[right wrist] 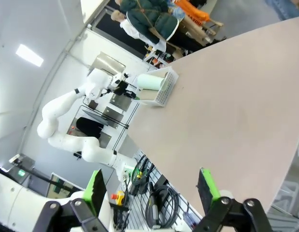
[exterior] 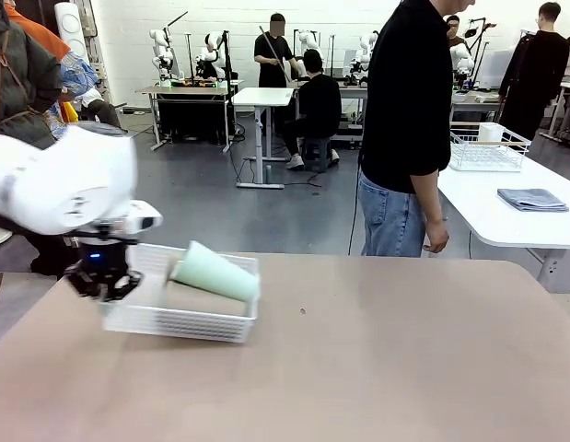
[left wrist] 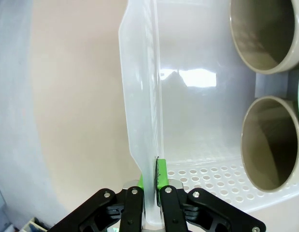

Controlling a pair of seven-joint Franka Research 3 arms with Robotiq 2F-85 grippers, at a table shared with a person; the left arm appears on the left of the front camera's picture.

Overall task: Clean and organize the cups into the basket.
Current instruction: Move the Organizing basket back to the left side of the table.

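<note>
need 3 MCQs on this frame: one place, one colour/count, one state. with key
1. Where does the pale mint green tapered cup lie?
A. across the white perforated plastic basket, on the cups in it
B. upright on the bare table
C. in the person's hand

2. How many tan cup mouths show in the left wrist view?
A. none
B. two
C. four

3. What is the left claw doing?
A. hanging open above the table
B. holding a cloth
C. shut on the basket's wall

Key: 1 A, it lies on its side over the basket's rim; 2 B, upper tan cup and lower tan cup; 3 C, the green pads pinch the thin white wall.
</note>
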